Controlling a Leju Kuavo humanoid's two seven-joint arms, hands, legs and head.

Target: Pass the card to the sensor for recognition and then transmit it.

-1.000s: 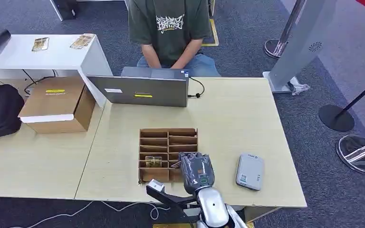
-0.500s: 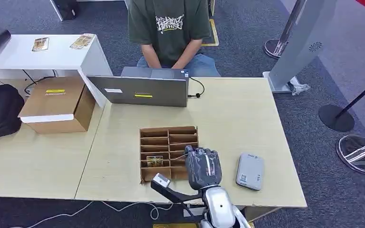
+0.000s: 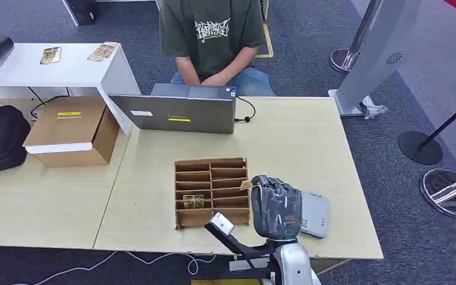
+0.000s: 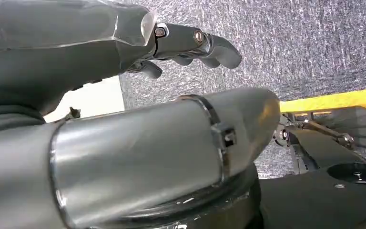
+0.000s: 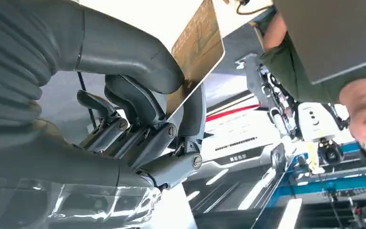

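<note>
Upright, right robot hand (image 3: 276, 206) pinches card (image 5: 198, 52) beside sensor (image 3: 314, 214).

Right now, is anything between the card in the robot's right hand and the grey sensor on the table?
Only the right hand itself. The right hand pinches the brown card between thumb and fingers and sits beside the flat grey sensor, covering its near edge in the head view. The cardboard slotted tray lies on the other side.

Right robot hand (image 3: 276, 207) raised with fingers curled closed, left robot hand (image 4: 181, 45) hanging
</note>
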